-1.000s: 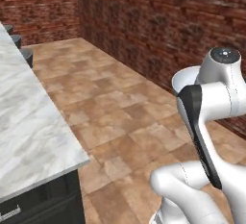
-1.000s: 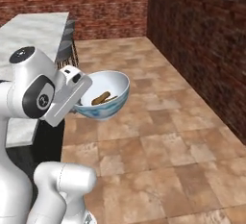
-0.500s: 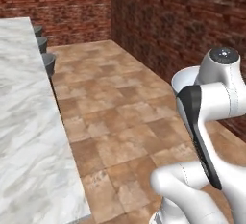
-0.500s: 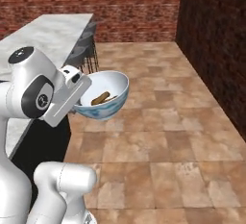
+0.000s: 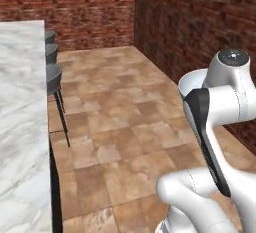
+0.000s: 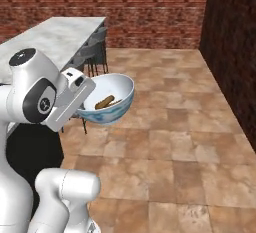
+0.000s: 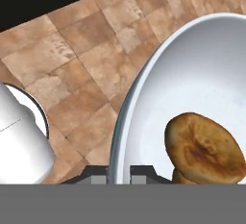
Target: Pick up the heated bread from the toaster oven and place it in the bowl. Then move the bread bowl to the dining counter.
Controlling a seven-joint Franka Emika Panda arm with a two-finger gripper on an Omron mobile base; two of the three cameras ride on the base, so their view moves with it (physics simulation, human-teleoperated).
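The gripper [image 7: 118, 174] is closed on the near rim of the bowl [image 6: 111, 102], one dark tip on each side of the wall, and carries it in the air above the tiled floor [image 6: 180, 142]. Inside the bowl lies the bread [image 7: 204, 150], resting low against the white inner wall close to the gripped edge. Left of the arm runs the dining counter [image 5: 22, 127], its marble top at about the bowl's height, with dark stools [image 5: 54, 79] tucked along its side and brick walls [image 6: 150, 7] beyond. In my judgement the carry is nearly at the counter, and the risk is the one-sided hold: a thin rim pinched at a single point can pivot if the base turns or stops sharply, tipping the bowl and rolling the bread out. The swing towards the counter could also clip the marble edge or a stool.
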